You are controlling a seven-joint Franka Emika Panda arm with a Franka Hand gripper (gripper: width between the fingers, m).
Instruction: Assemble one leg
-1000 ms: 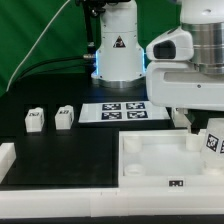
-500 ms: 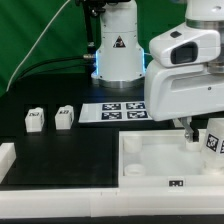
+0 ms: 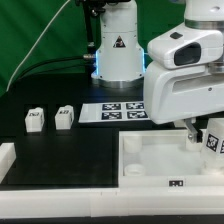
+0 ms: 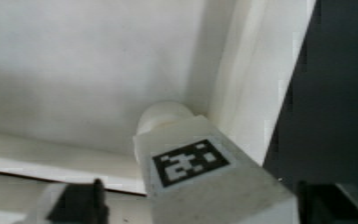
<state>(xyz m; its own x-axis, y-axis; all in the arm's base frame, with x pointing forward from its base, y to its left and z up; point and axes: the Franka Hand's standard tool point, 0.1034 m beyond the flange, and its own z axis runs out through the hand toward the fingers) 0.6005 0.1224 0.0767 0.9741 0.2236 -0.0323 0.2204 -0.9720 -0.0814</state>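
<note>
A leg (image 3: 213,140), a small white block with a black-and-white tag, stands at the near right corner of the large white tray-like part (image 3: 150,165). In the wrist view the leg (image 4: 197,160) fills the space between my fingers, by the tray's raised rim (image 4: 247,70). My gripper (image 3: 199,133) is low over it. In the wrist view the gripper (image 4: 202,205) is open, with a dark finger on each side of the leg and small gaps showing. Two more legs (image 3: 35,120) (image 3: 65,117) stand on the black table at the exterior view's left.
The marker board (image 3: 113,112) lies flat behind the tray, in front of the arm's white base (image 3: 118,50). A low white wall (image 3: 8,158) borders the table at the exterior view's left. Black table (image 4: 345,80) shows beyond the tray's rim.
The arm has shifted slightly sideways over the right-hand leg. In the last half second it has barely moved. The other legs have not moved.
</note>
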